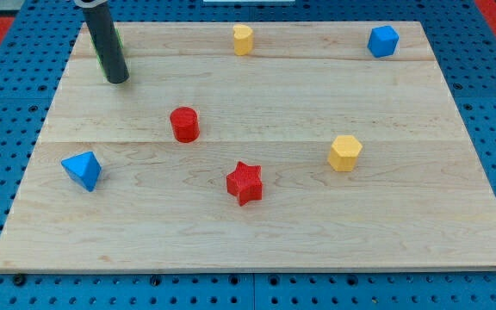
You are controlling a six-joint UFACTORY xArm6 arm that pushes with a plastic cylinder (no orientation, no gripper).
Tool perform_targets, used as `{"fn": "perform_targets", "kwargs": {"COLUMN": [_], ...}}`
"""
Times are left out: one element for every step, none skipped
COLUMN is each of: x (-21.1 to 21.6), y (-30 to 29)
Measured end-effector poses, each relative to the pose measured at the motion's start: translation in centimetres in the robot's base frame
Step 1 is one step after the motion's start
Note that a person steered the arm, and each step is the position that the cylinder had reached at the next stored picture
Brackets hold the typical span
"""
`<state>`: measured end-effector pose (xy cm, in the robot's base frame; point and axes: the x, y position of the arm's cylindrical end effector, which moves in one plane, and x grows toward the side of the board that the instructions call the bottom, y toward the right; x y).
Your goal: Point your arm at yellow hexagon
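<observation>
The yellow hexagon block (344,152) lies right of centre on the wooden board (257,224). My tip (116,79) is at the board's upper left, far from the hexagon, which is down and to the right of it. A green block (116,39) is mostly hidden behind the rod. A second yellow block (243,39), heart-shaped, sits at the top middle.
A red cylinder (184,124) stands left of centre. A red star (244,182) lies below centre. A blue triangular block (83,170) is at the left. A blue block (383,40) is at the top right. Blue pegboard surrounds the board.
</observation>
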<state>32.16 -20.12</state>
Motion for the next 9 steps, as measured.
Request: {"fn": "perform_targets", "kwargs": {"x": [-0.3, -0.1, 0.3, 1.0, 3.7, 6.7, 10.0, 15.7, 20.3], "y": [-0.8, -0.1, 7.5, 15.1, 23.0, 30.8, 36.5, 36.9, 36.2]}}
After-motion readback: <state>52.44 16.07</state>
